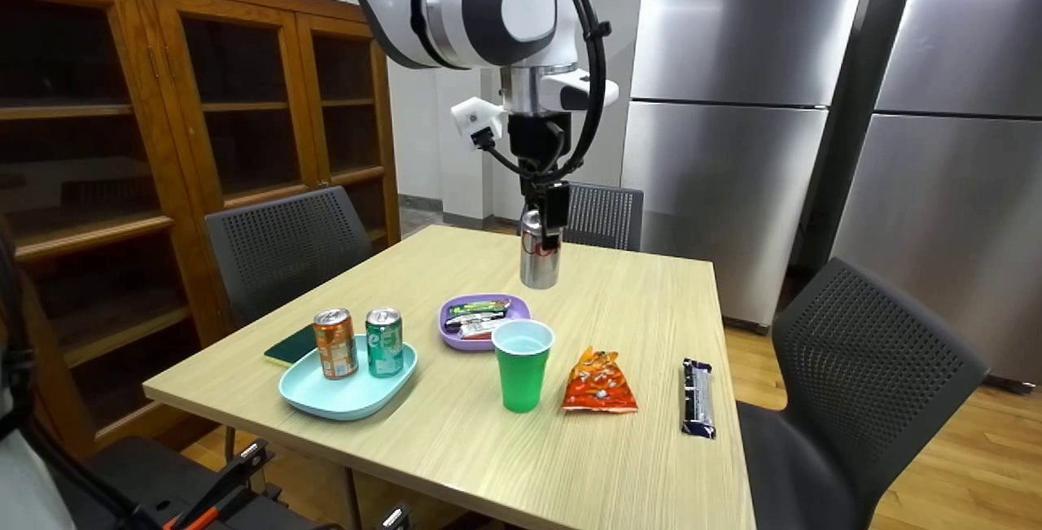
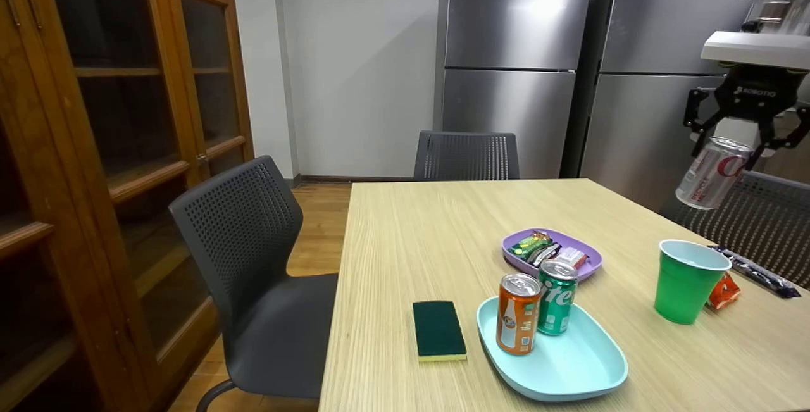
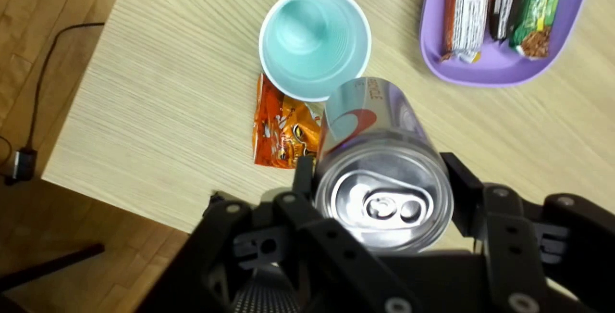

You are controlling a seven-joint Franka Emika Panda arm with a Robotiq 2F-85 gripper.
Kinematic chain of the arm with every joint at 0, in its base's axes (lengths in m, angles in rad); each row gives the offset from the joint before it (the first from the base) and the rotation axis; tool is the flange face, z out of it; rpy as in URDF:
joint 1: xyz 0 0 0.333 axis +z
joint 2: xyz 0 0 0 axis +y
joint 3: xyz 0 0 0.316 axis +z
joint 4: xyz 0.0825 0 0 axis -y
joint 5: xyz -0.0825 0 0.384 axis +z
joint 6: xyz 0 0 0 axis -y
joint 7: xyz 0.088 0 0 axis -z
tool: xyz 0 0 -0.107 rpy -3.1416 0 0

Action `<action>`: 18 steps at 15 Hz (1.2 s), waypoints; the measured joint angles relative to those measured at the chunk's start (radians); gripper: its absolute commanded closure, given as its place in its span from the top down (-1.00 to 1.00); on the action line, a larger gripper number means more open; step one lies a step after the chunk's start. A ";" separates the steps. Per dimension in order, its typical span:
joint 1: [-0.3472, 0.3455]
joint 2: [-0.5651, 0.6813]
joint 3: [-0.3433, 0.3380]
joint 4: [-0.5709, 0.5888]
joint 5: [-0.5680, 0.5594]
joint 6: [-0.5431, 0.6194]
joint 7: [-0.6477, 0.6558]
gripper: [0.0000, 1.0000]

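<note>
A silver soda can [image 1: 539,269] with red lettering hangs above the table [image 1: 651,310], my gripper [image 2: 726,151] shut around its upper part. It leans to one side in an exterior view [image 2: 707,178]. In the wrist view its lid and pull tab face the camera, and the fingers [image 3: 462,190] press on both sides of the can [image 3: 384,202]. Below it in that view lie a green cup [image 3: 312,43], pale blue inside, and an orange snack bag [image 3: 283,130], partly hidden by the can. A purple tray [image 3: 499,75] with several wrapped bars is at upper right.
A light blue tray [image 1: 346,409] carries an orange can [image 1: 335,344] and a green can [image 1: 384,343], both upright. Beside it lies a dark green sponge [image 2: 438,330]. A dark wrapped bar [image 1: 698,398] lies near the table's edge. Chairs [image 1: 871,383] surround the table.
</note>
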 measured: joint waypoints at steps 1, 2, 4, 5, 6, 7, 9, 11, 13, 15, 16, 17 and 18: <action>0.003 -0.018 0.009 -0.018 0.008 -0.001 -0.048 -0.20; 0.006 -0.034 0.018 -0.036 0.018 -0.003 -0.098 -0.20; 0.011 -0.059 0.034 -0.066 0.034 -0.005 -0.177 -0.20; 0.014 -0.071 0.044 -0.081 0.035 -0.005 -0.203 -0.20; 0.020 -0.082 0.054 -0.098 0.035 -0.006 -0.224 -0.20; 0.028 -0.092 0.064 -0.114 0.036 -0.007 -0.241 -0.20; 0.047 -0.112 0.086 -0.151 0.036 -0.009 -0.267 -0.20; 0.070 -0.130 0.110 -0.187 0.036 -0.010 -0.281 -0.20; 0.094 -0.149 0.132 -0.219 0.036 -0.010 -0.297 -0.20; 0.117 -0.168 0.154 -0.248 0.036 -0.011 -0.309 -0.20; 0.126 -0.177 0.163 -0.262 0.036 -0.011 -0.312 -0.20; 0.133 -0.186 0.174 -0.275 0.036 -0.011 -0.314 -0.20; 0.141 -0.195 0.183 -0.288 0.036 -0.011 -0.314 -0.20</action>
